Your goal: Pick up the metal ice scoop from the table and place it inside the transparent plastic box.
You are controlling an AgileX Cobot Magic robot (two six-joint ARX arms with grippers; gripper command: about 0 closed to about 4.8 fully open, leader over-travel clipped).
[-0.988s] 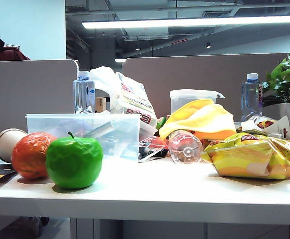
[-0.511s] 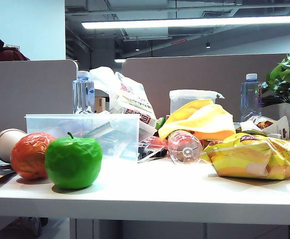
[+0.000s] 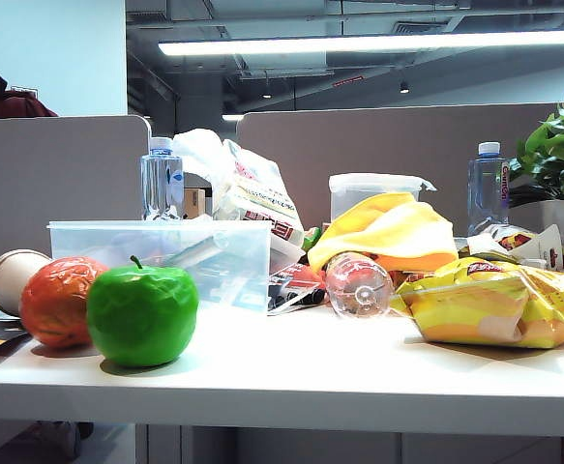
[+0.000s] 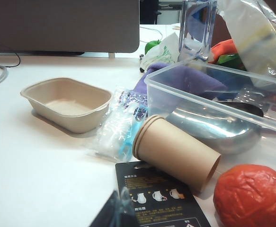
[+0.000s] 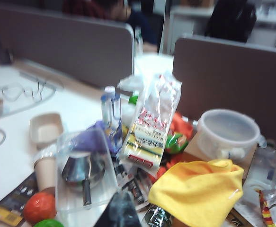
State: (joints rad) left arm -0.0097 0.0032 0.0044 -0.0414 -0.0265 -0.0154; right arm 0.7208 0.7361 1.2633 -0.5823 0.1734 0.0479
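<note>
Much clutter on white table (image 3: pixel 291 372), left gripper (image 4: pixel 119 210), right gripper (image 5: pixel 120 212) shut

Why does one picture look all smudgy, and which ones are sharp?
The right wrist view is smeared all over, so the yellow cloth and the metal ice scoop in the transparent plastic box look soft. The left wrist view is sharper, with light glinting off the scoop's bowl. The exterior view is crisp up close, where the green apple shines, under a glaring ceiling light.

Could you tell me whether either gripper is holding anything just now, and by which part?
Nothing is held: the metal ice scoop lies in the transparent plastic box, and the right gripper is shut, empty.
</note>
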